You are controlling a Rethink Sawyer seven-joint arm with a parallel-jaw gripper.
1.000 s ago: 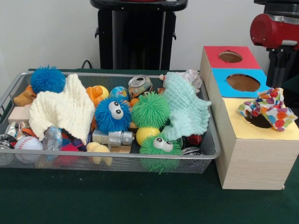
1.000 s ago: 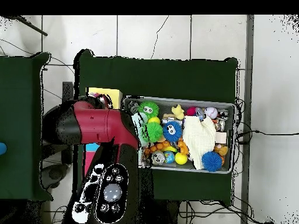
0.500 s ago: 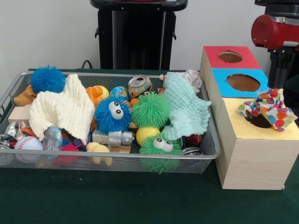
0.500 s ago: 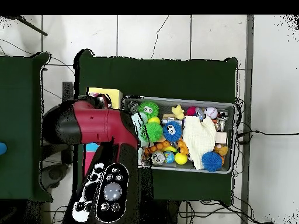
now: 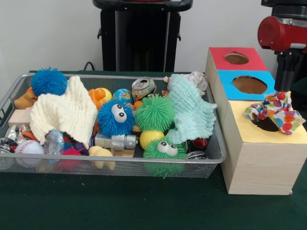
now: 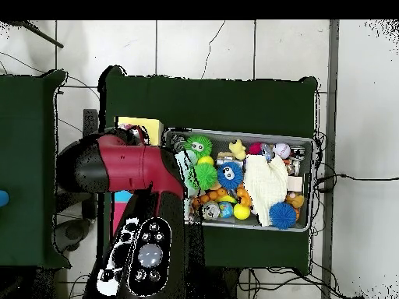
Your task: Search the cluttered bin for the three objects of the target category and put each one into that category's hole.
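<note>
Apparently the target category is cloth. A dotted cloth lies draped over the yellow hole of the box, bunched on the rim with only part of it sagging in. It sits just in front of and below the gripper.

That gripper shows only as a dark shape under the red arm, behind the box's far edge. The jaws are closed. From above, the arm covers the box and gives no better look.

The cloth probably sits this way because soft fabric spreads and catches on the hole's edge instead of dropping through. It may need a push down from the jaws to count as placed.

Two more cloths wait in the bin. The mint cloth hangs over the toys at the end nearer the jaws. The cream cloth is well away from them at the other end, spread over more clutter. Both lie on top of the pile, so either can likely be pinched by a fold. The mint one calls for the shorter reach. The red hole and blue hole stand empty beside the jaws.
</note>
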